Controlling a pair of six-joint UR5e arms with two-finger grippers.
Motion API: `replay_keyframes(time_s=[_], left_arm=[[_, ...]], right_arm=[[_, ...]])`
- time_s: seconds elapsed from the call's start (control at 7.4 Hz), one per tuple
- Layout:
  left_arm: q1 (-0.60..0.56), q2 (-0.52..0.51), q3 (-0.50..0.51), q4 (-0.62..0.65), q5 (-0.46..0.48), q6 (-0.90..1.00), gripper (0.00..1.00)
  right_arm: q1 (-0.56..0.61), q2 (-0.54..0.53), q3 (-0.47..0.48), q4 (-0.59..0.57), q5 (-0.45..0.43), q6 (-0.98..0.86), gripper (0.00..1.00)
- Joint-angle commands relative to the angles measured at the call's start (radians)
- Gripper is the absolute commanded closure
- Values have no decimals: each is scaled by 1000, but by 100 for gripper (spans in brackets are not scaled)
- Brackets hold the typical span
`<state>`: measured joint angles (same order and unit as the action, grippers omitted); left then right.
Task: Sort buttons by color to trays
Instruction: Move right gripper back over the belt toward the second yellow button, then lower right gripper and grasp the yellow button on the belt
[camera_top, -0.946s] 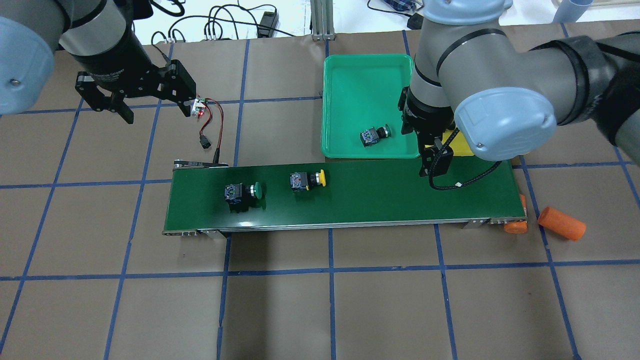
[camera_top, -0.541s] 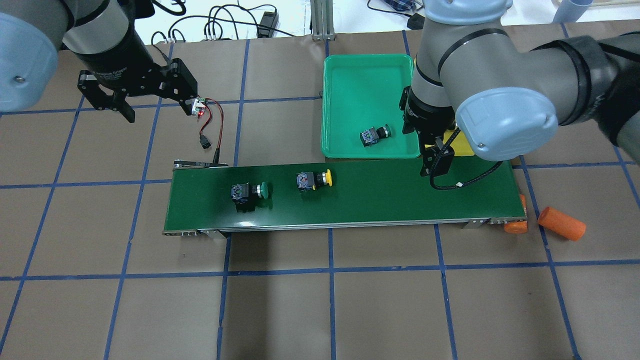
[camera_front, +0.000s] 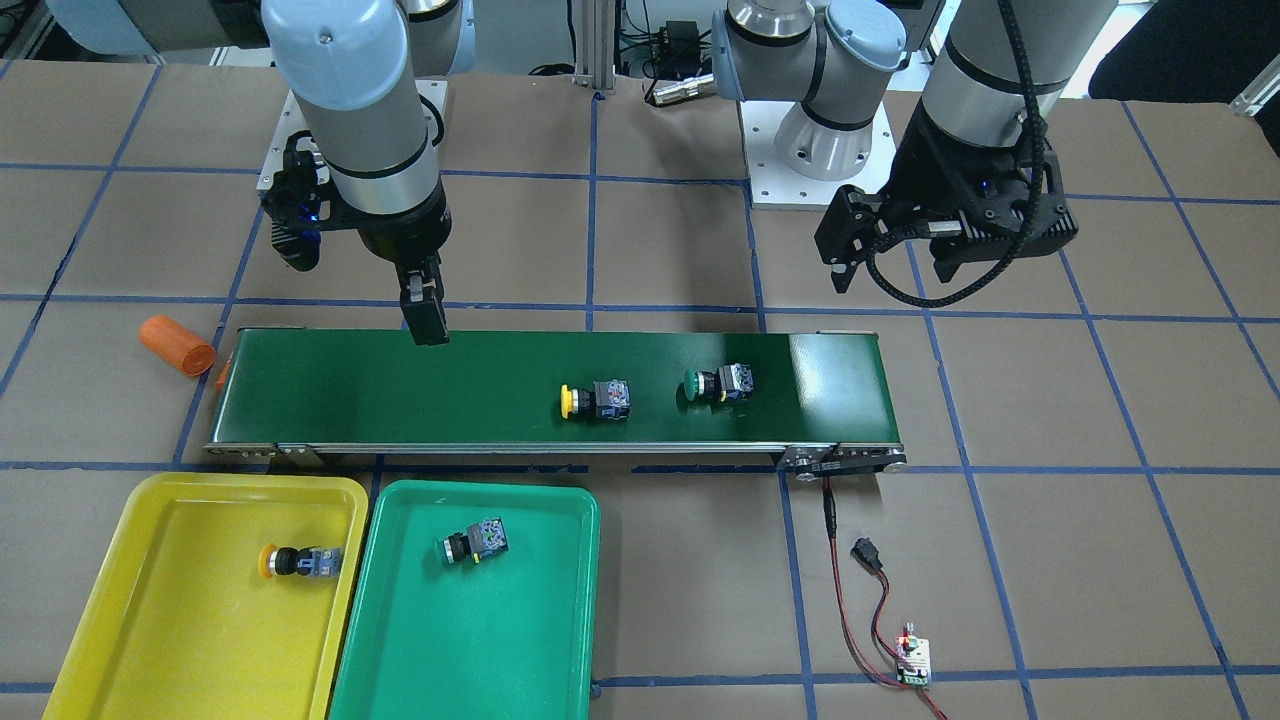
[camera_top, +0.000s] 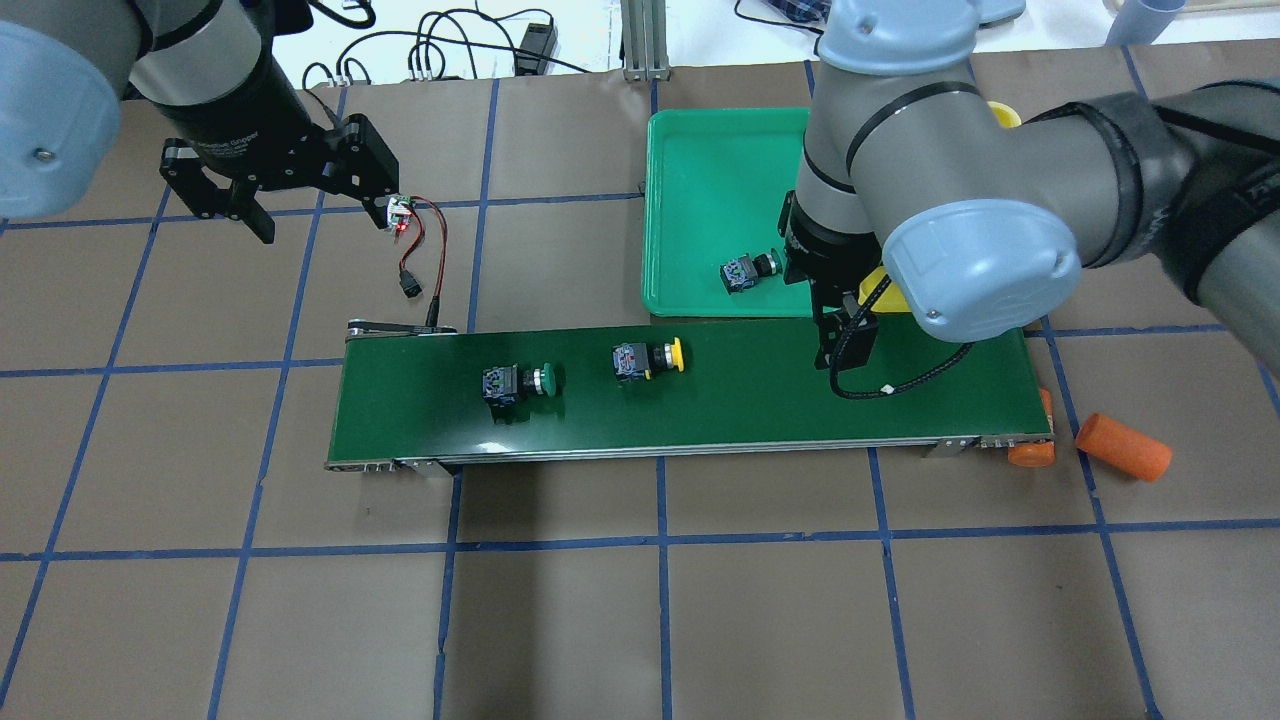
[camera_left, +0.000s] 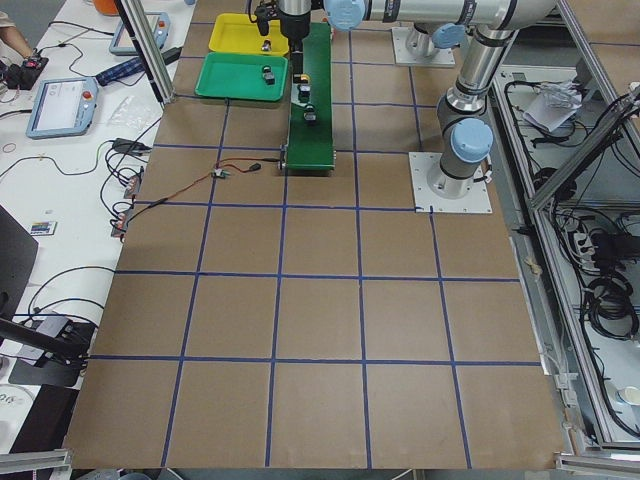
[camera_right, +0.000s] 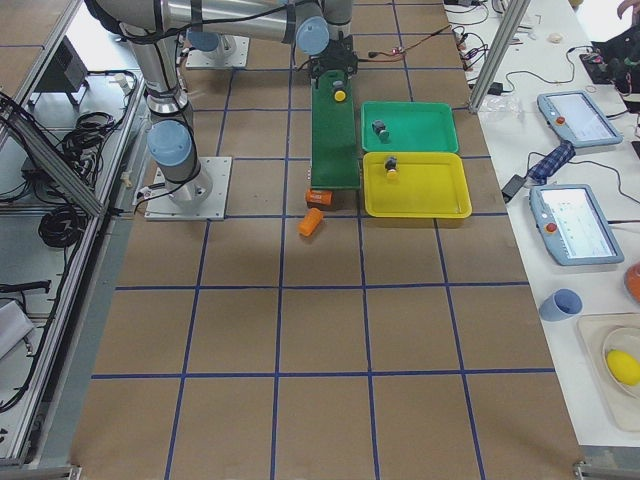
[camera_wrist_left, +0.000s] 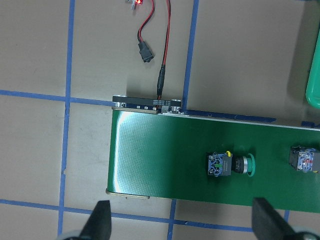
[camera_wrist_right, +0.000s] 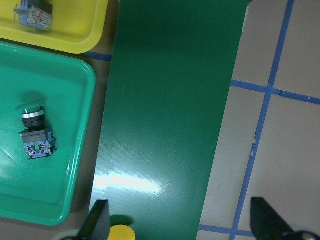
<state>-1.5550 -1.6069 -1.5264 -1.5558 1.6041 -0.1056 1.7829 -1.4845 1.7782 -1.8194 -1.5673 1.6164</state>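
The brown paper-covered surface (camera_top: 600, 620), gridded in blue tape, carries a long dark-green conveyor belt (camera_top: 750, 400). Your left hand (camera_top: 322, 225) hangs wide open and empty off the belt's end; leave it out. Nearest it lies the green-capped black push button (camera_top: 515, 382), then the yellow-capped black push button (camera_top: 648, 360), closer to your right hand (camera_wrist_right: 181, 220), which hovers over the belt, likewise wide open and holding nothing. Go for the yellow one: centre over its black body, not the cap, and straddle it squarely. Just beside that hand sit the shallow green plastic tray (camera_top: 710, 180) with its sorted green button (camera_top: 748, 270) and the shallow yellow plastic tray (camera_front: 200, 640) with its sorted yellow button (camera_front: 300, 561); lift clear of the rims.
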Motion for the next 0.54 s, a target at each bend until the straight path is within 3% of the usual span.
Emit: replay_keyframes(time_s=[0.0, 0.41], left_arm=[[0, -8, 12, -17, -6, -12, 0], [0, 1, 8, -18, -18, -11, 0]], right_arm=[[39, 22, 69, -139, 3, 92, 0], [55, 108, 67, -259, 4, 123, 0]])
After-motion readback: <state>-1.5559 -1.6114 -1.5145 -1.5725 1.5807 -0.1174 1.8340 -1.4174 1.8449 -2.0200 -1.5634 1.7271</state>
